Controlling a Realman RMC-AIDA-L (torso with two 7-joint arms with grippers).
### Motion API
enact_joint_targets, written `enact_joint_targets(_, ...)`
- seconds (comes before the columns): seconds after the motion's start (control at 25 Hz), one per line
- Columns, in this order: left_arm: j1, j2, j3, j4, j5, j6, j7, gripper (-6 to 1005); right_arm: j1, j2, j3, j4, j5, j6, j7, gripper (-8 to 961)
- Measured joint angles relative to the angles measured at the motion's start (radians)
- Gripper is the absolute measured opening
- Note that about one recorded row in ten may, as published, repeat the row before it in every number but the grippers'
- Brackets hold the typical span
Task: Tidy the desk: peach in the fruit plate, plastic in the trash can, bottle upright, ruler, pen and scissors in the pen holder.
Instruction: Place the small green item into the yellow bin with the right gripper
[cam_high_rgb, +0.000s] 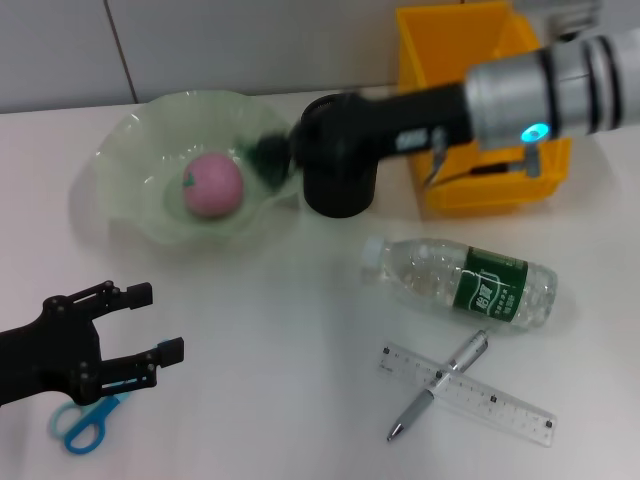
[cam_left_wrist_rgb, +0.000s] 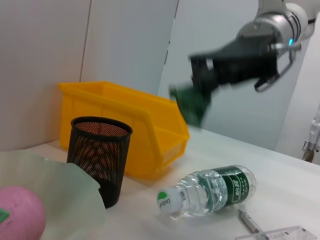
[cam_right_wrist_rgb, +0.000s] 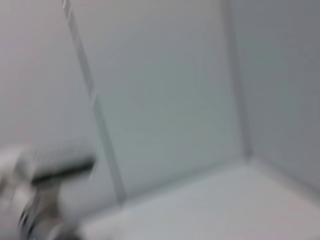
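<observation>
Right gripper (cam_high_rgb: 268, 152) blurred, jaws grasping dark green plastic (cam_left_wrist_rgb: 190, 102), left gripper (cam_high_rgb: 150, 325) released over half-hidden scissors (cam_high_rgb: 80, 424)

Open tabletop (cam_high_rgb: 270, 330) between fruit plate (cam_high_rgb: 130, 215) and bottle (cam_high_rgb: 460, 282) — pen holder (cam_high_rgb: 340, 190), yellow bin (cam_high_rgb: 480, 110) behind.

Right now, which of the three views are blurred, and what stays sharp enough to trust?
Head view: the right arm and hand are smeared by motion, while the bottle, ruler, pen and peach are sharp. Left wrist view: the right hand and its green item are blurred; the pen holder and bin are crisp. Right wrist view: wholly blurred, only wall, table and part of a robot arm.
</observation>
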Motion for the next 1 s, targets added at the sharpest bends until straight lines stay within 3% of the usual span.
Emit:
enact_joint_targets(0.08,-0.001,0.001,0.0,0.0,-0.001,0.0,0.0,847,-0.047,-0.003,0.073,0.003,0.115,0.005,-0.069,-2)
enact_joint_targets(0.36,-0.004,0.002,0.0,0.0,-0.002,0.0,0.0,847,-0.104,-0.001,0.196,0.031,0.24,0.079,-0.178,-1)
enact_joint_targets(0.48,-0.006,0.002,0.0,0.0,-0.002,0.0,0.0,847,-0.127,0.006,0.237,0.058,0.315,0.228,-0.239,6)
enact_joint_targets(0.52,-0.006,0.002,0.0,0.0,-0.002,0.0,0.0,847,-0.127,0.006,0.237,0.058,0.315,0.228,-0.239,8)
enact_joint_targets(0.56,-0.007,0.002,-0.001,0.0,-0.002,0.0,0.0,847,-0.129,0.006,0.238,0.071,0.327,0.329,-0.245,11)
enact_joint_targets(0.6,-0.007,0.002,-0.001,0.0,-0.002,0.0,0.0,847,-0.129,0.006,0.238,0.071,0.327,0.329,-0.245,13)
enact_joint_targets(0.8,-0.017,0.0,-0.01,0.0,-0.002,-0.006,-0.003,847,-0.11,0.007,0.225,0.114,0.322,0.576,-0.266,24)
enact_joint_targets(1.0,-0.02,-0.001,-0.012,0.0,-0.002,-0.011,-0.003,847,-0.099,0.007,0.191,0.139,0.319,0.702,-0.271,36)
